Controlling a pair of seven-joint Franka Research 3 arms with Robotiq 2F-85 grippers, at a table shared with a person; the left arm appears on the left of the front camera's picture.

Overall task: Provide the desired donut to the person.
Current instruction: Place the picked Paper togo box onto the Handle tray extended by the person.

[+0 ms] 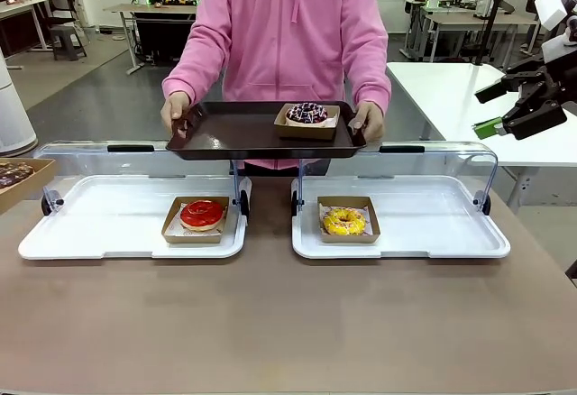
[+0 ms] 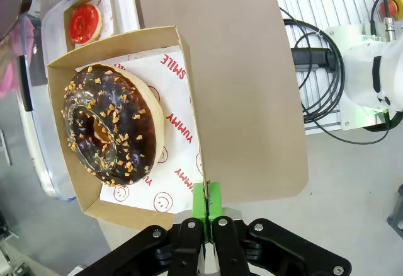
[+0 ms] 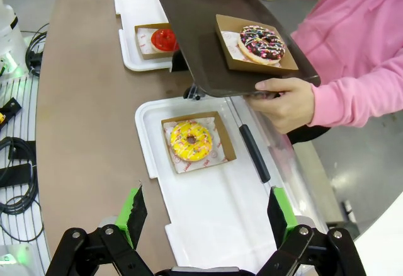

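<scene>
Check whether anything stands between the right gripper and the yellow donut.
Nothing visible does. The right gripper is open over the white tray, and the yellow donut lies uncovered in its open box. The person's brown tray is held farther back, not over the donut.

Front view facing person; wrist views downward.

Person standing behind table, holding tray above the two display trays. Sprinkled donut sitting in box on tray's right part. Left display tray holding glazed donut; right display tray holding iced donut. Nut-topped donut lying in box.
</scene>
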